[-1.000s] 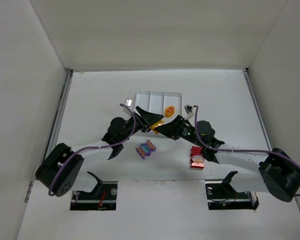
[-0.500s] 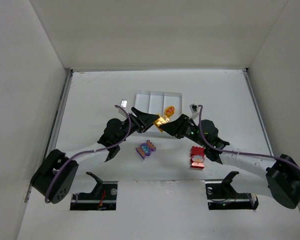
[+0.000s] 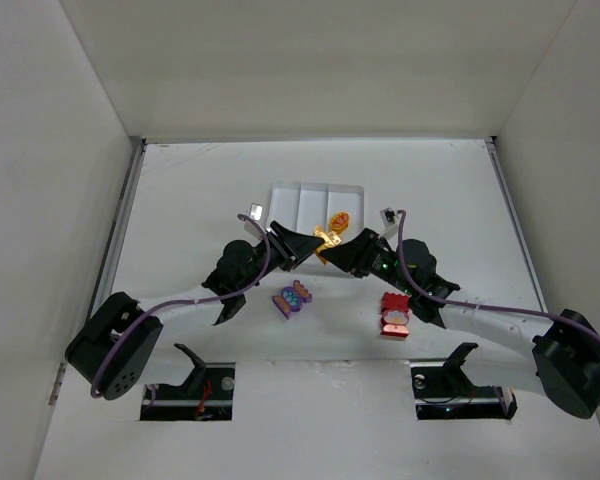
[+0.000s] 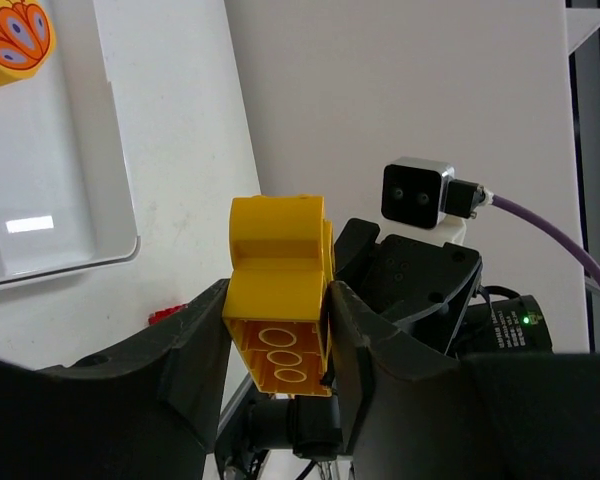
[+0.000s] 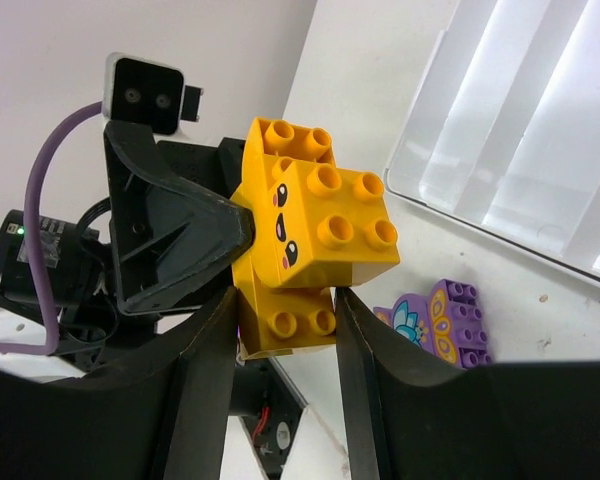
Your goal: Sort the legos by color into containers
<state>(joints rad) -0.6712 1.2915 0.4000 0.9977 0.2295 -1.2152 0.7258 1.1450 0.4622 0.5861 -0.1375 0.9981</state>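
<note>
We double-grip the yellow stack [image 4: 277, 250]
Our left gripper [image 4: 277, 335] just clamped on; right gripper [image 5: 285, 312] holds too, likely a handover.

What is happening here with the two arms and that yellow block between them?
Both arms grip the same clump of yellow bricks, close to the near edge of the white tray. The left pincer is closed on one end and the right pincer on the other, so this looks like a handover or an attempt to pull the bricks apart. One orange printed piece lies in the tray. A purple piece and a red piece wait on the table.
</note>
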